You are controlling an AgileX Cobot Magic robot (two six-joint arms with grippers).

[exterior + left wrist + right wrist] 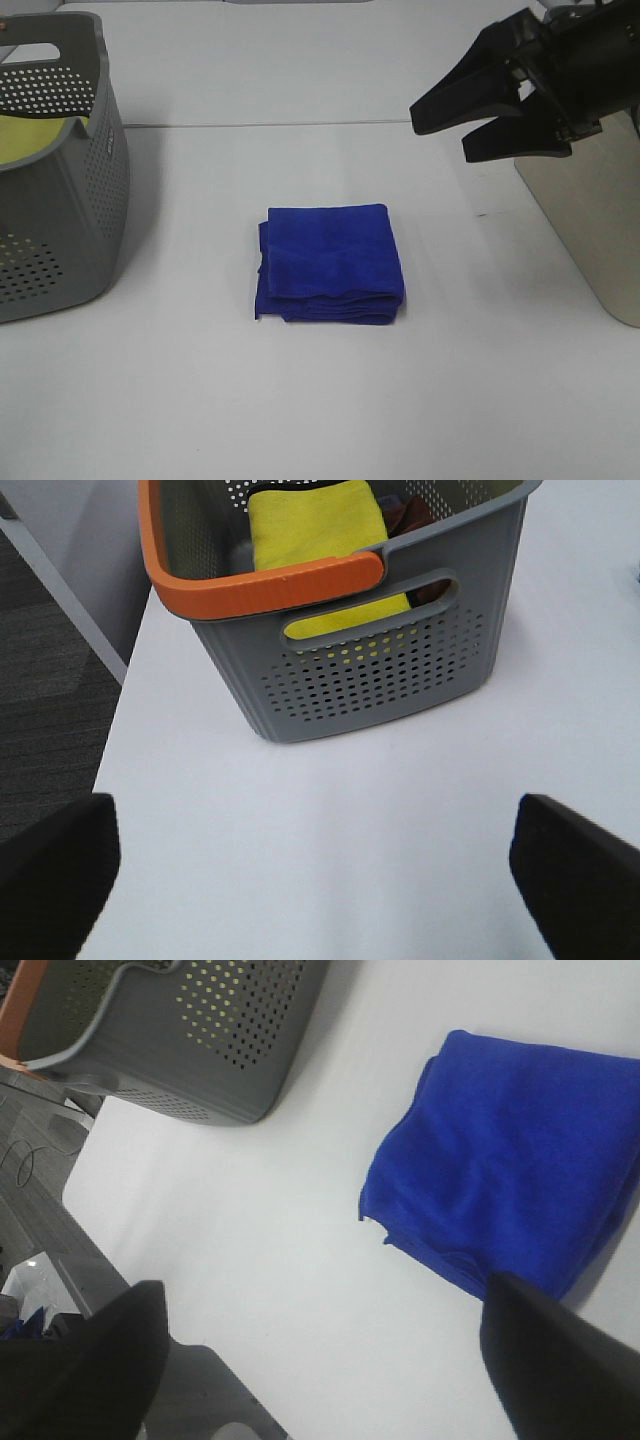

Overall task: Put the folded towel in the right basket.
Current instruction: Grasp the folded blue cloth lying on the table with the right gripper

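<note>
The folded blue towel lies flat on the white table at the centre; it also shows in the right wrist view. The right basket is a pale, smooth-walled bin at the right edge, only partly in view. My right gripper is open and empty, held above the table up and to the right of the towel, next to that bin; its fingers frame the right wrist view. My left gripper is open and empty, out of the exterior high view.
A grey perforated basket with an orange handle stands at the left, holding a yellow cloth. The table's left edge drops to dark floor. This basket also shows in the right wrist view.
</note>
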